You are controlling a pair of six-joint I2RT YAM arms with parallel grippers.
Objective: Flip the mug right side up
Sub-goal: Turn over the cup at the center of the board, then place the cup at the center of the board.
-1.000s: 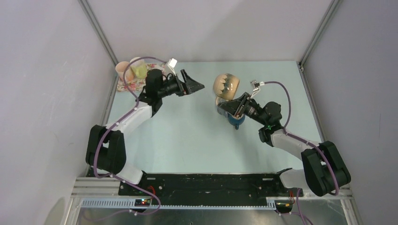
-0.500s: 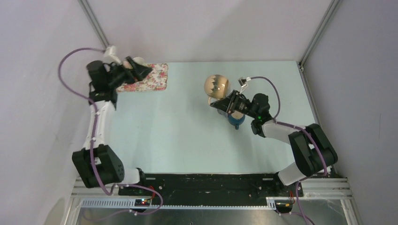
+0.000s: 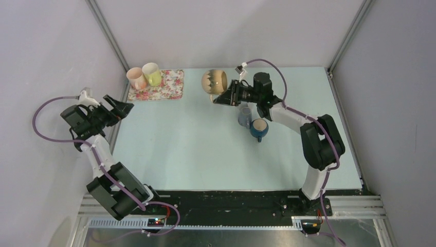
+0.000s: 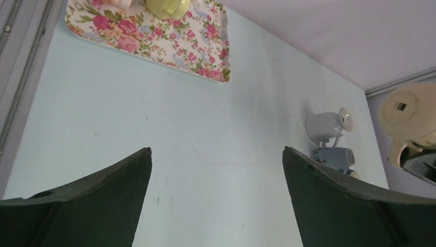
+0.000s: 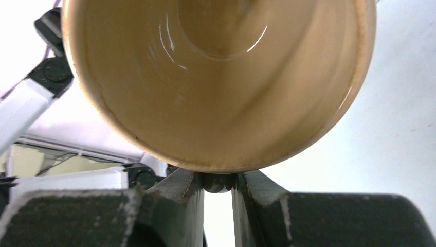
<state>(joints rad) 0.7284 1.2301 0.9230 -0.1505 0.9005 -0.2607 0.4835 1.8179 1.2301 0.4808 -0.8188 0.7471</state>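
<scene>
Pale table (image 3: 205, 154), floral tray (image 3: 172, 88) holding pink cup (image 3: 137, 78) and green cup (image 3: 152, 73); right claw (image 5: 216, 182) clamps empty tan mug (image 3: 214, 80), left claw (image 3: 123, 104) apart.

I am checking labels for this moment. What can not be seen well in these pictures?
Right wrist view: the mug fills the frame; its handle and outer pattern do not show.
Left wrist view: the green cup on the tray is cut by the top edge; the blue mug is partly behind the left hand.

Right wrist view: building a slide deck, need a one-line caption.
Right gripper holds a tan mug, seen straight into its glossy interior.
</scene>
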